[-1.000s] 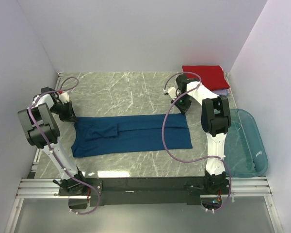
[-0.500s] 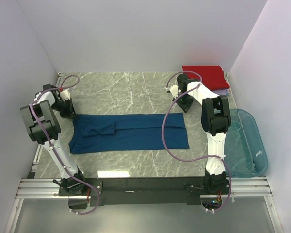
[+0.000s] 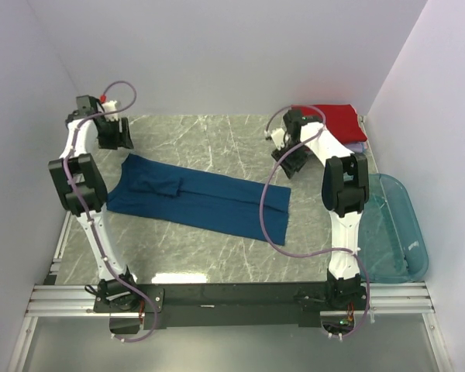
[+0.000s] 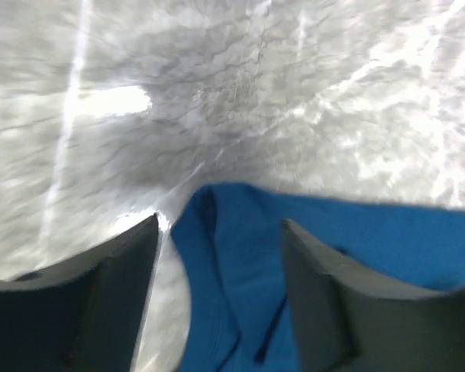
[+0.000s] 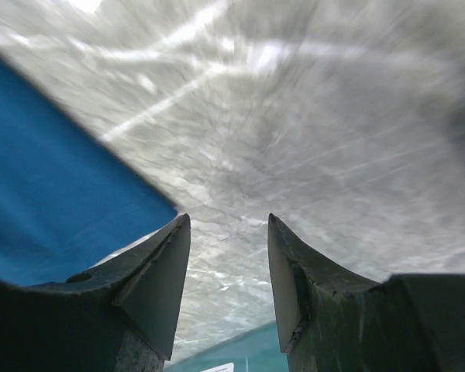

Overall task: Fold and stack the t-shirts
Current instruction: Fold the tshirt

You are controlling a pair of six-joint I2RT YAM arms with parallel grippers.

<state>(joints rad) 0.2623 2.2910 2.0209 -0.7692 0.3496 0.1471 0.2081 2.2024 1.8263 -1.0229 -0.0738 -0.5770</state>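
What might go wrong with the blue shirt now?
1. The blue t-shirt lies slanted and bunched near its left end, so the next fold may come out crooked.
2. The purple cable hangs across the shirt's right end and might drag it.
3. The red t-shirt sits close behind the right arm, which might bump it.

The dark blue t-shirt lies flat mid-table, folded lengthwise into a long strip that slants from 10 o'clock to 4 o'clock. The folded red t-shirt sits at 1 o'clock atop the pale lavender t-shirt — only its edge shows.
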